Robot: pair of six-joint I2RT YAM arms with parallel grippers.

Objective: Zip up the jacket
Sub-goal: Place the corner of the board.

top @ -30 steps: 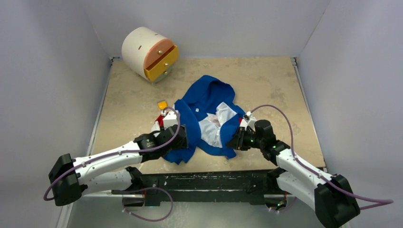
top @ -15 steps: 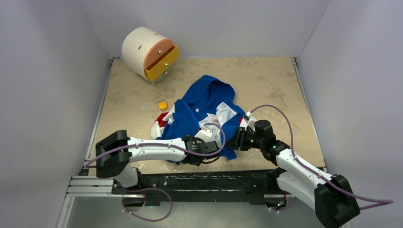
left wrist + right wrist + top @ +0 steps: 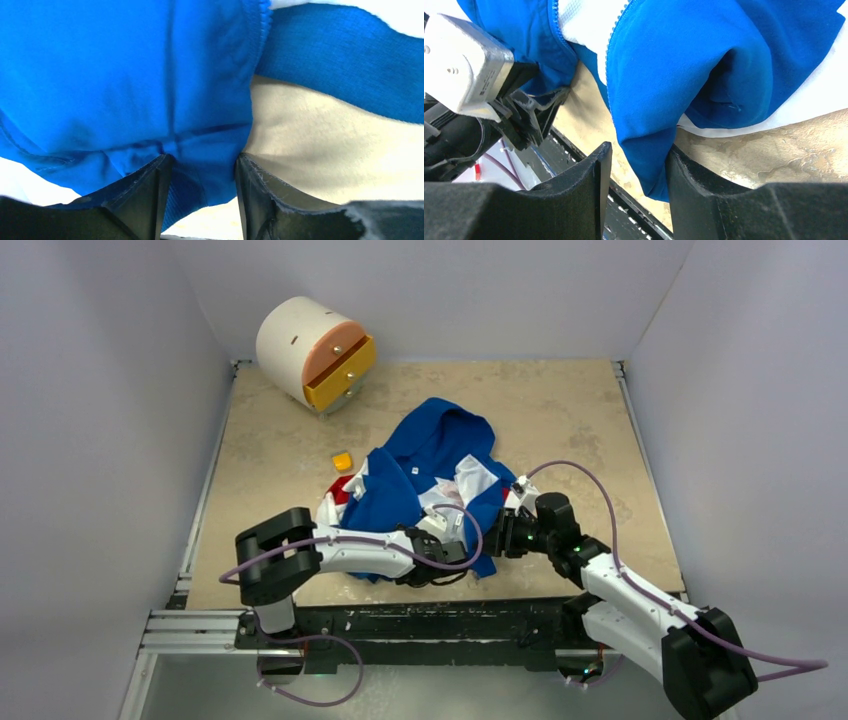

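The royal-blue jacket (image 3: 425, 455) lies crumpled and open at mid table, its white lining and a red panel showing. My left gripper (image 3: 452, 540) reaches across to its near hem. In the left wrist view the gripper (image 3: 204, 157) is open, with a corner of the blue hem (image 3: 200, 145) between the jaws. My right gripper (image 3: 492, 538) is at the jacket's near right edge. In the right wrist view it (image 3: 639, 147) is open around a hanging blue fold (image 3: 649, 165) that touches the right finger. The open zipper teeth (image 3: 616, 30) run above it.
A small yellow block (image 3: 342, 460) lies left of the jacket. A white cylinder with orange and yellow drawers (image 3: 310, 352) stands at the back left. The table's near edge and black rail (image 3: 430, 620) run just below both grippers. Grey walls enclose the table.
My left arm has turned its gripper and lowered it at the jacket's near hem. The right arm has stayed put.
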